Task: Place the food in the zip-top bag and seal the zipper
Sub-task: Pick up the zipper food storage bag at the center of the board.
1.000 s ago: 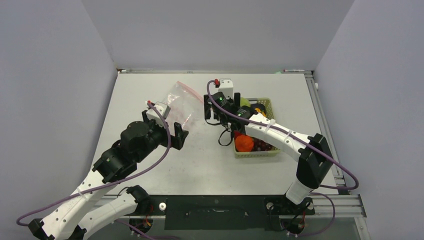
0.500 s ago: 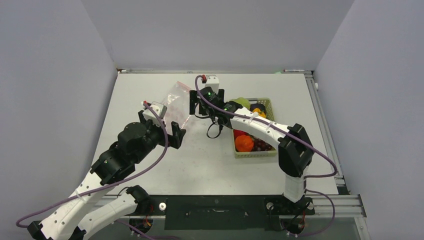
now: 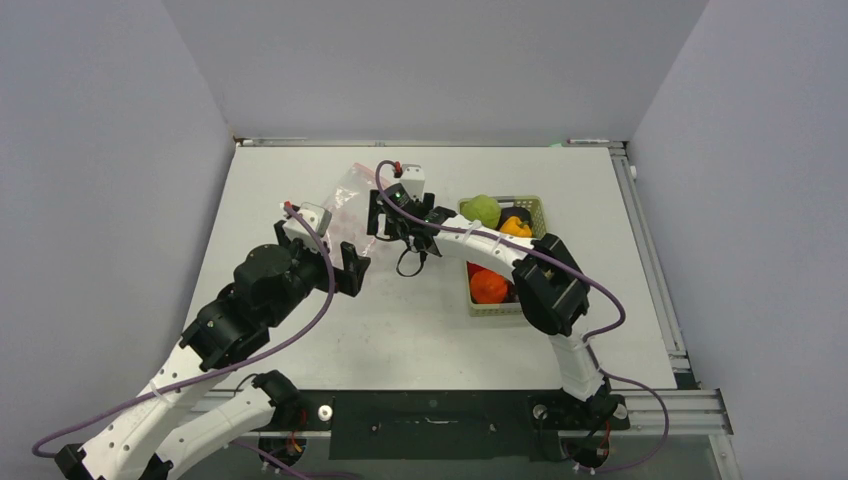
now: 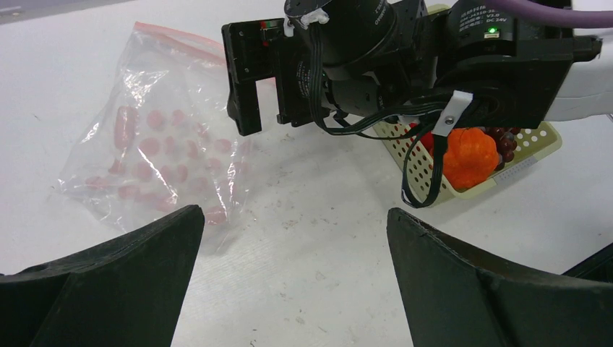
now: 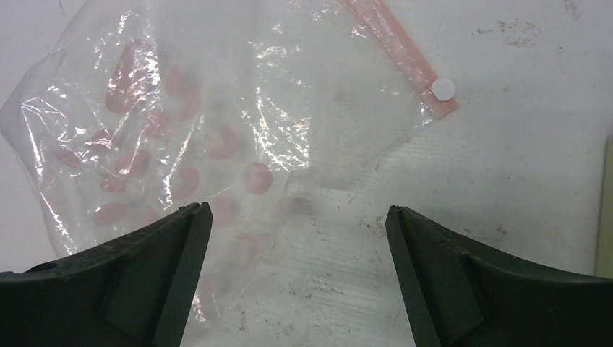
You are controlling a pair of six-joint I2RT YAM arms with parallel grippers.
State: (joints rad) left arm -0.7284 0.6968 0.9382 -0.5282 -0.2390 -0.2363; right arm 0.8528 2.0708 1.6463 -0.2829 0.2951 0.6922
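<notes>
Pale grey walls (image 3: 430, 60), white table (image 3: 420, 330)

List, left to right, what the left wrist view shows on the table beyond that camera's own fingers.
zip-top bag → right pincer, open and hanging above the table → mesh basket

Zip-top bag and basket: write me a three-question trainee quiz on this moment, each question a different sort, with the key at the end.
1. True or false: the right gripper is shut on the zip-top bag.
2. Where is the orange toy? A. in the mesh basket; B. in the zip-top bag; C. in the right gripper.
3. Fill in: the left gripper is ___ (open or shut).
Key: 1 false; 2 A; 3 open.
</notes>
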